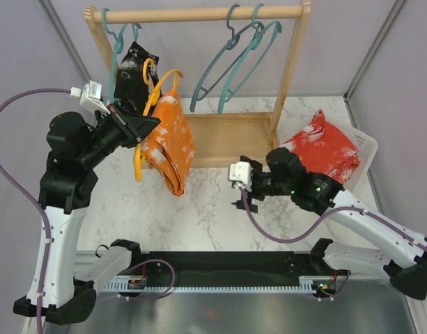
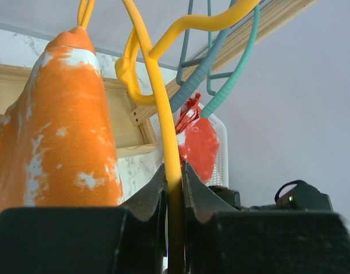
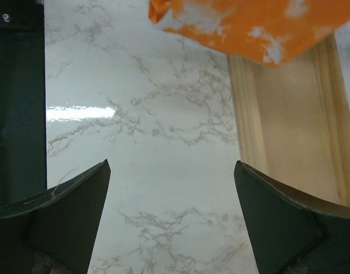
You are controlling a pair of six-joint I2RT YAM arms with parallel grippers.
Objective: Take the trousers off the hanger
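My left gripper is shut on the yellow hanger, which carries the orange trousers with white pattern off the rail. In the left wrist view the yellow hanger runs between my fingers and the orange trousers hang at the left. The black trousers hang on a teal hanger on the wooden rack. The red trousers with white flecks lie in the white basket. My right gripper is open and empty over the marble; the orange trousers' lower edge shows above it. Beige trousers are out of view.
Two bare hangers hang at the right of the rail. The rack's wooden base lies behind my right gripper, also in the right wrist view. Grey walls close in both sides.
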